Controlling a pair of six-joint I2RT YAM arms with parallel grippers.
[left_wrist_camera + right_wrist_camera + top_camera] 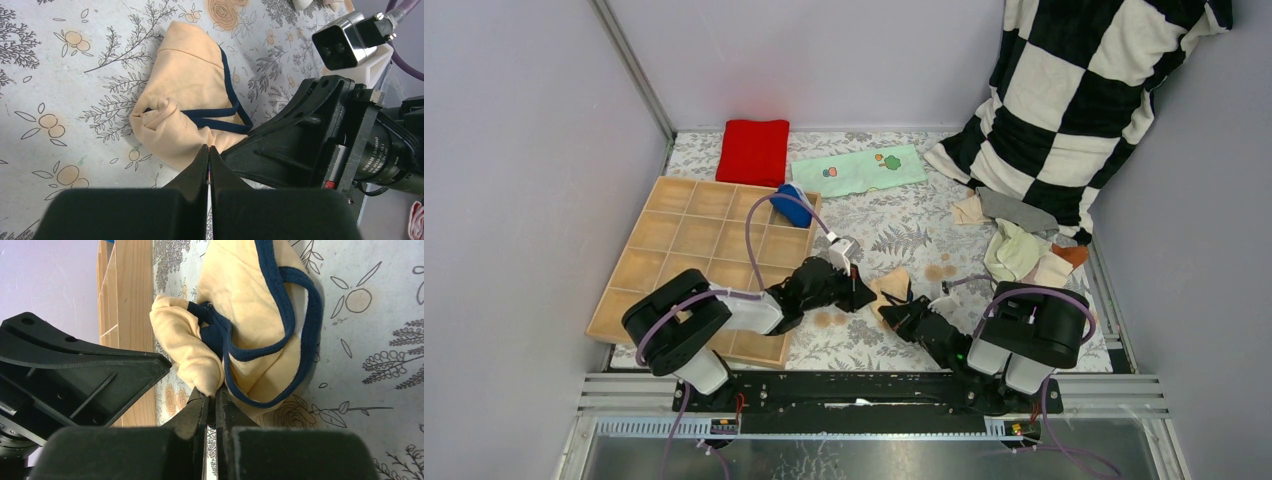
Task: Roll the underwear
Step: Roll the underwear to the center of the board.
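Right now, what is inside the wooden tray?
One blue underwear roll sits in the far right corner compartment of the wooden tray. The other visible compartments hold nothing. The left arm covers several near compartments, so their contents cannot be seen.

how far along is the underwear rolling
Done: one blue roll sits in a tray compartment. In hand: the tan briefs are partly rolled, with the right gripper pinching the rolled end and the left gripper shut at their edge. Left: finishing this roll, then the pile of briefs by the checkered cloth.
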